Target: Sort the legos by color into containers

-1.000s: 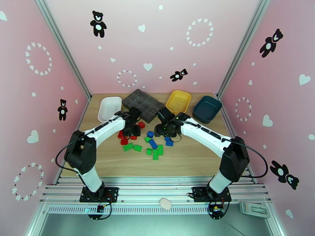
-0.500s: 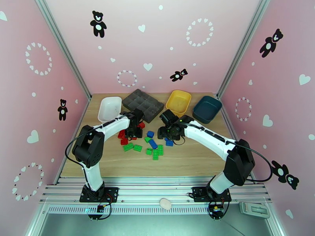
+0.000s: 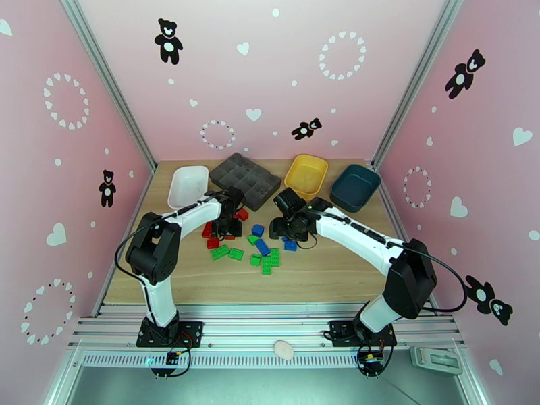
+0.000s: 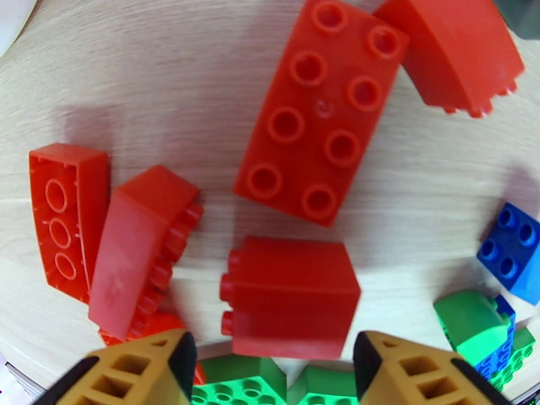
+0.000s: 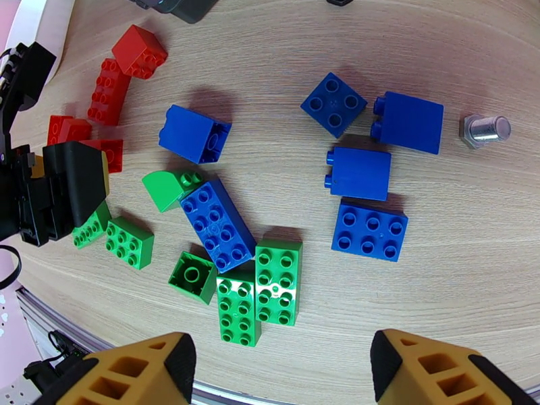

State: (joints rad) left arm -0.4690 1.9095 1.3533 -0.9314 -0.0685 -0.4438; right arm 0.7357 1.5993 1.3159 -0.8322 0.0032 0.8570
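Swinging inward over the past second, the left arm is now bending more sharply at the elbow and is bringing the left fingers [image 4: 138, 376] closer to the near left corner of the dark grey tray [image 3: 245, 179], while the right arm is shifting only slightly on the tray's near right side. Both yellow tips of the left fingers are standing apart, clamping nothing, and are hanging over a red brick [image 4: 290, 298] that is lying on its side on the counter [image 3: 324, 271] just in front of the tray. Other red bricks are lying around it, one of them a long piece [image 4: 317, 109] with its studs facing up. The right fingers [image 5: 432, 372] are also spreading wide and holding nothing, hovering above a pair of green bricks [image 5: 277, 281] and a loose group of blue bricks [image 5: 368, 231]. All the legos [image 3: 262, 247] that I can see are lying scattered on the counter on the near side of the tray. The white bin [image 3: 190, 184] is sitting just left of the tray, the yellow bin [image 3: 306, 174] just right of it, and the teal bin [image 3: 355, 186] farther right, beyond the yellow one.
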